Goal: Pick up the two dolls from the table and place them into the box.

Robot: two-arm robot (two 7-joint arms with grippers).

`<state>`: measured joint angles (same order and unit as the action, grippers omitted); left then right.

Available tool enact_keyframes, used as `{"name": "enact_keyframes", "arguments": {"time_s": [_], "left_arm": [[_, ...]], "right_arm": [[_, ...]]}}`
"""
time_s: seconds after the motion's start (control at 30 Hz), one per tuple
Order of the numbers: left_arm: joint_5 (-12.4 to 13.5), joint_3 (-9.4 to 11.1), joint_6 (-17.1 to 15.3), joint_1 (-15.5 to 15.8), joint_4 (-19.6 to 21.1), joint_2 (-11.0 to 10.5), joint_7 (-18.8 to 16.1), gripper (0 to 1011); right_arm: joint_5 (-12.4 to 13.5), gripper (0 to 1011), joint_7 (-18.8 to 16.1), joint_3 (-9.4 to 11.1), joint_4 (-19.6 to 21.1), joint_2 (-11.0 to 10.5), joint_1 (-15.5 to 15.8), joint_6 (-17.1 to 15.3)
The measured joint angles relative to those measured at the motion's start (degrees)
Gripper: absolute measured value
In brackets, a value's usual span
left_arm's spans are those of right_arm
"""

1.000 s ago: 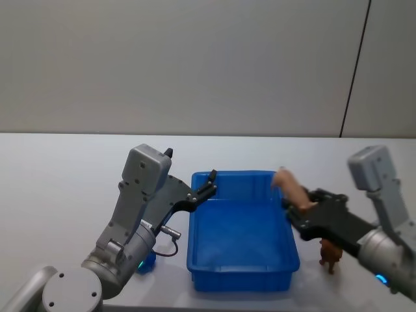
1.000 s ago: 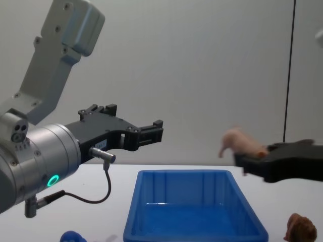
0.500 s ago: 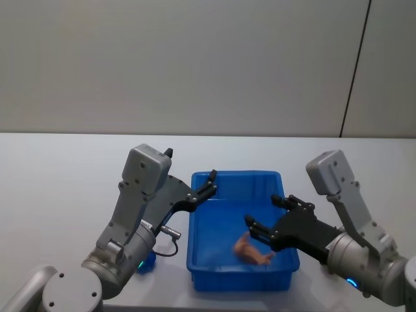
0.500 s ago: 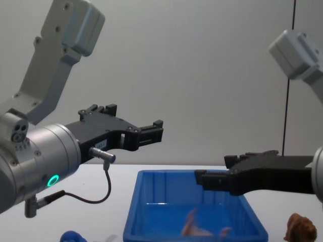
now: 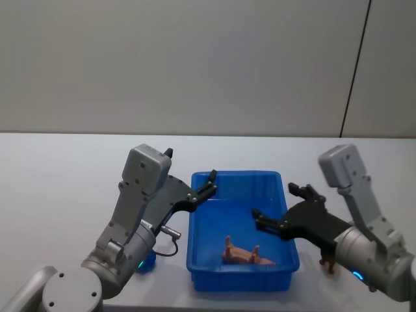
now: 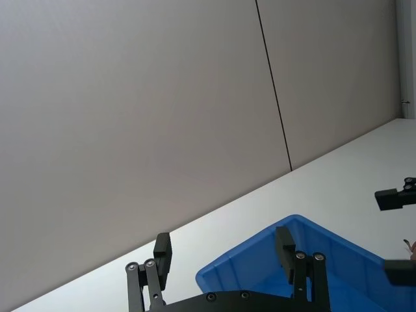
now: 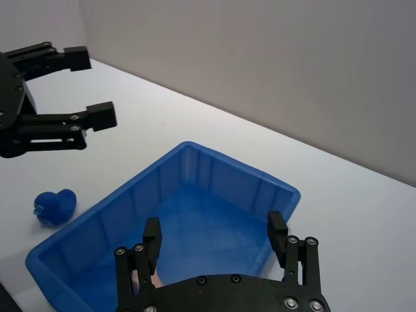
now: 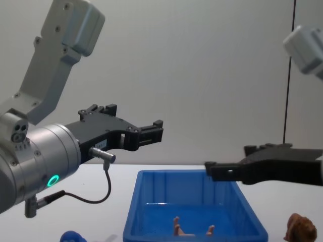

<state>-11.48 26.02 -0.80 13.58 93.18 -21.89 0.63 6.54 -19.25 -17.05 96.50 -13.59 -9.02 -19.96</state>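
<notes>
Blue doll [image 8: 70,236]: a smooth, rounded, bright blue figure is sitting on the table at the near left, just outside the box's left wall and beside the left arm.
Peach doll [image 5: 244,253]: a small figure is lying inside the box close to its front wall, with its peach limbs pointing upward.
Brown figure [image 8: 301,228]: a small shaggy brown shape is standing on the table just right of the box.
Box [image 5: 214,276]: a bright blue plastic bin, rectangular with sloped walls and a thick rim, is sitting between the two arms.
Right gripper [image 5: 278,207]: black and flat-fingered, it is hovering over the box's right side, spread wide and holding nothing. Its arm is reaching in from the right with a grey boxy joint raised.
Left gripper [image 5: 208,185]: it is hanging above the box's far left corner, fingers parted and empty, with the arm bent and its grey housing held high.
Table [image 5: 65,175]: a plain white flat top is stretching back to a grey wall.
</notes>
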Motion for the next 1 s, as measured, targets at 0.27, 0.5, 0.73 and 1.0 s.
{"name": "enact_keyframes", "arguments": {"time_s": [0.27,0.5,0.73,1.0], "left_arm": [[0.00,0.00,0.00,0.00,0.00,0.00,0.00,1001],[0.00,0.00,0.00,0.00,0.00,0.00,0.00,1001],[0.00,0.00,0.00,0.00,0.00,0.00,0.00,1001],[0.00,0.00,0.00,0.00,0.00,0.00,0.00,1001]], "right_arm": [[3.03,1001,2.03,1.87,2.03,-2.59,2.61,0.75],[6.17,1001,3.57,3.80,4.08,-5.72,6.05,0.89],[8.54,1001,4.72,5.41,5.29,-8.29,8.93,0.72],[10.11,1001,5.22,6.46,5.18,-10.05,10.80,-0.40]]}}
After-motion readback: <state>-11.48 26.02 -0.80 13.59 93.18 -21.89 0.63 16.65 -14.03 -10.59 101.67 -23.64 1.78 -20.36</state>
